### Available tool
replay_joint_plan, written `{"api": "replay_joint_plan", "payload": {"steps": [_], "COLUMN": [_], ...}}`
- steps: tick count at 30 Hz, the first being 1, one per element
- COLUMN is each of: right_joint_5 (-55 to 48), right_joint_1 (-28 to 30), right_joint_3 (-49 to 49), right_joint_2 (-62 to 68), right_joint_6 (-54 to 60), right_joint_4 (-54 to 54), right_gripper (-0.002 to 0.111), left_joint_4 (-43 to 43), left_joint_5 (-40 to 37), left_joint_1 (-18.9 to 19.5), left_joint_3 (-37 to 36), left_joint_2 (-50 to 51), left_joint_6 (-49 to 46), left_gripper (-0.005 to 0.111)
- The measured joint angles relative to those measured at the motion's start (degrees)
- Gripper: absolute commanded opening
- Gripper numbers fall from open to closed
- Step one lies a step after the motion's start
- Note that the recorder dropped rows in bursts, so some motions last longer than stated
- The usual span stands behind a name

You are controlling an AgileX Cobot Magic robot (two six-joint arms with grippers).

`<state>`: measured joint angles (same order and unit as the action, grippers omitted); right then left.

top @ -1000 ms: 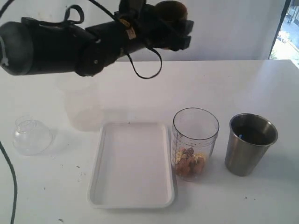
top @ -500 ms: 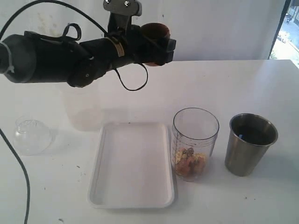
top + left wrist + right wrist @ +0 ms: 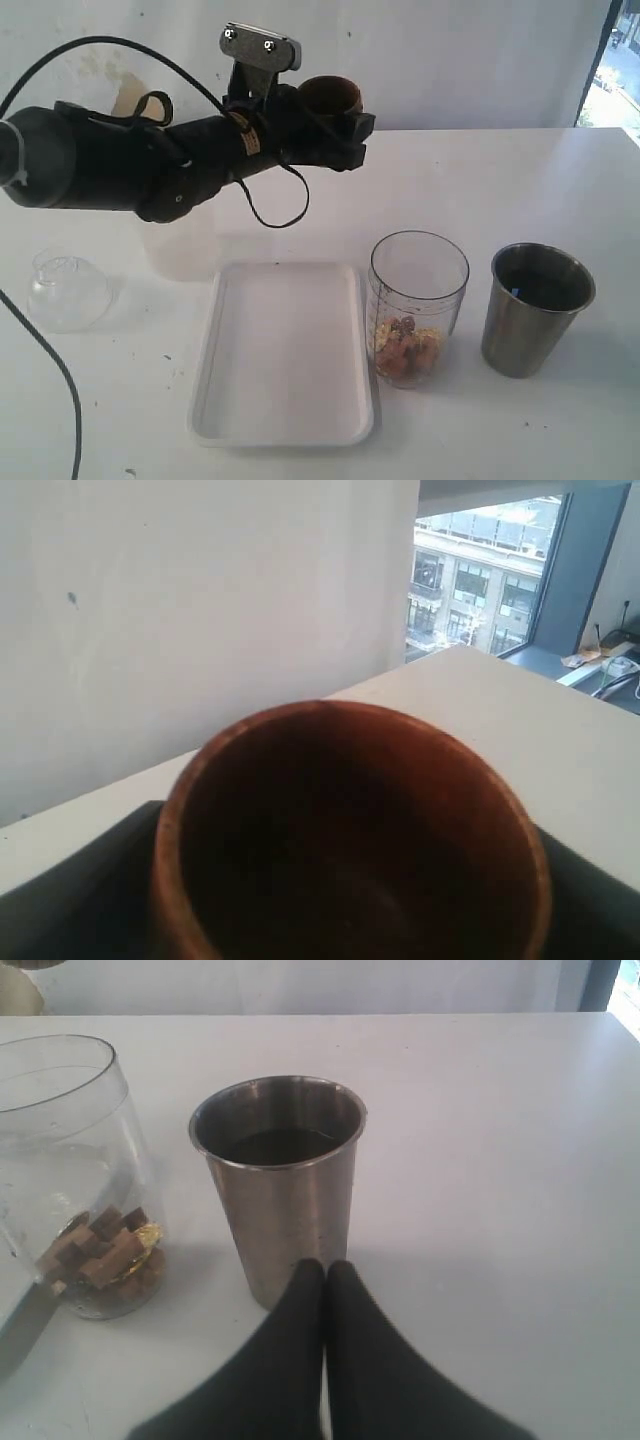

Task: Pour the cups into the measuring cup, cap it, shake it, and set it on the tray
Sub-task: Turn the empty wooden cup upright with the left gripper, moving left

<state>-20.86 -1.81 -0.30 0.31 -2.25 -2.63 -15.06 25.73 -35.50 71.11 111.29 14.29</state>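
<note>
The left end effector point(image 3: 342, 128) grasps the wooden cup point(image 3: 331, 96) in the air, beyond the tray point(image 3: 283, 434). The right end effector point(image 3: 323, 1272) is clenched away from the steel tumbler point(image 3: 279, 1185), which stands near the measuring cup point(image 3: 417, 300) on the bench point(image 3: 520, 180).

Wooden cup point(image 3: 350, 840): is filling the lower frame, its round mouth facing the camera; the inside is lying in deep shadow, so any contents are not discernible.
Left gripper point(image 3: 350, 920): its black fingers point(image 3: 70, 895) are flanking the cup on both sides, right against its wall.
Table point(image 3: 520, 730): is stretching away, white, behind the cup.
Wall point(image 3: 200, 600): is rising white beyond the table.
Window point(image 3: 500, 590): is showing buildings outside.
</note>
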Motion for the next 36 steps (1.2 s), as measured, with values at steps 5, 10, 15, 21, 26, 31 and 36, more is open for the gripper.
{"api": "replay_joint_plan", "payload": {"steps": [5,10,15,21,26,31,36], "right_joint_5": [0.00,0.00,0.00,0.00,0.00,0.00,0.00], "right_joint_1": [0.00,0.00,0.00,0.00,0.00,0.00,0.00], "right_joint_3": [0.00,0.00,0.00,0.00,0.00,0.00,0.00], "right_joint_2": [0.00,0.00,0.00,0.00,0.00,0.00,0.00], "right_joint_6": [0.00,0.00,0.00,0.00,0.00,0.00,0.00], "right_joint_4": [0.00,0.00,0.00,0.00,0.00,0.00,0.00], "right_gripper": [0.000,0.000,0.000,0.000,0.000,0.000,0.000], "left_joint_4": [1.73,2.32,2.31,2.31,2.44,2.44,2.44], "left_joint_5": [1.21,1.02,0.07,-0.83,2.16,3.44,5.87], "left_joint_1": [0.00,0.00,0.17,1.43,1.80,1.80,1.80], "left_joint_3": [-1.75,-2.50,-2.75,-3.07,-6.78,-8.32,-8.41], "left_joint_2": [0.00,0.51,1.64,1.89,2.23,2.60,4.12], "left_joint_6": [-1.00,-1.15,-1.24,-1.24,-1.24,-1.24,-1.24], "left_gripper": [0.000,0.000,0.000,0.000,0.000,0.000,0.000]}}
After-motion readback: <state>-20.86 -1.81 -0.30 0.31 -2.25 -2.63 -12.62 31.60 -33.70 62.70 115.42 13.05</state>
